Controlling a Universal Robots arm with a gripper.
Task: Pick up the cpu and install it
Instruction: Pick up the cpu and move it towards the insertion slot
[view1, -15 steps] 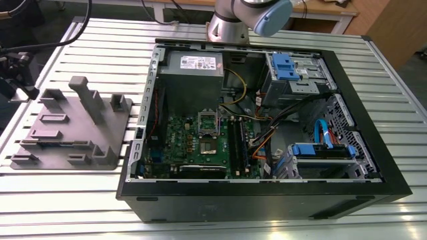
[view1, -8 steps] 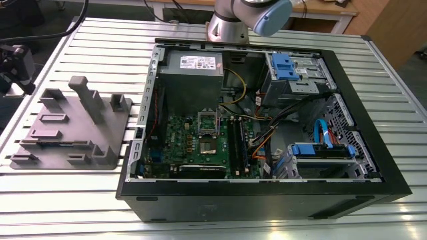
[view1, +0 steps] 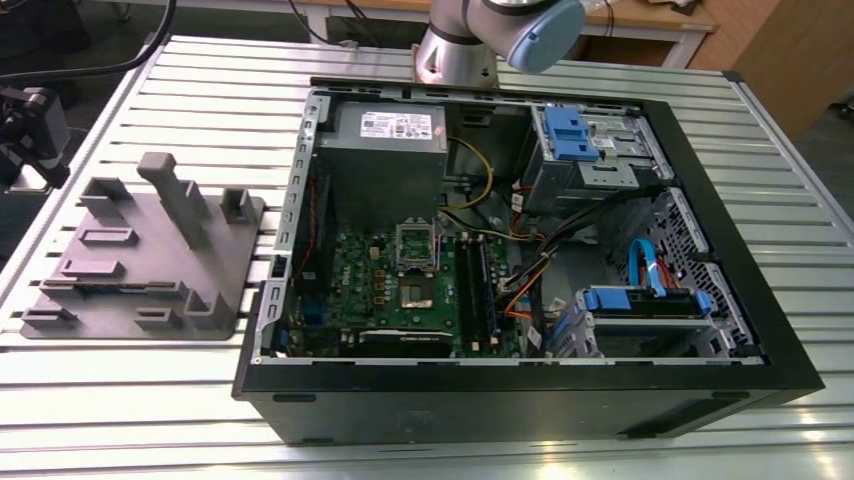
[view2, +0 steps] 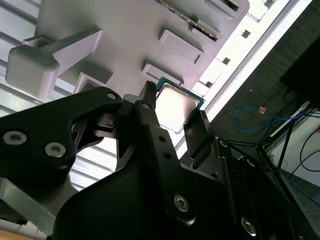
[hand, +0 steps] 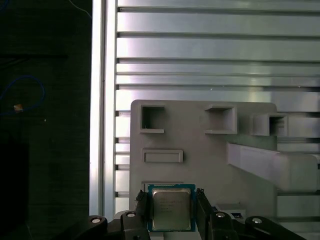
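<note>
In both wrist views the gripper (hand: 171, 205) is clamped on the cpu (hand: 171, 214); its two black fingers (hand: 141, 207) press on two opposite edges of the chip, one on each side; the silver-grey top faces outward with a thin green rim round it.

The first wrist view looks down between the fingers; under the cpu lies the grey tray (hand: 210, 160), and the chip is over the tray, close to one of its edges; the chip does not touch the tray but hangs clear above it. This view also shows a row of three open pockets (hand: 152, 119) in the tray, one long post (hand: 270, 162), the slatted table (hand: 215, 45) and, beside the table's rim, the dark floor (hand: 45, 150).

The second wrist view looks from the side; it adds the gripper's black linkage with its screws, and the same post seen large beside the fingers.

The exterior view gives the wider scene; the tray lies flat on the table to the exterior view's left of an open computer case (view1: 534, 400); inside the case are one green motherboard (view1: 380, 285) and two blue drive caddies (view1: 566, 132); the arm (view1: 521, 30) rises behind the case.

By count: one cpu, one gripper with two fingers, one tray, one case.
</note>
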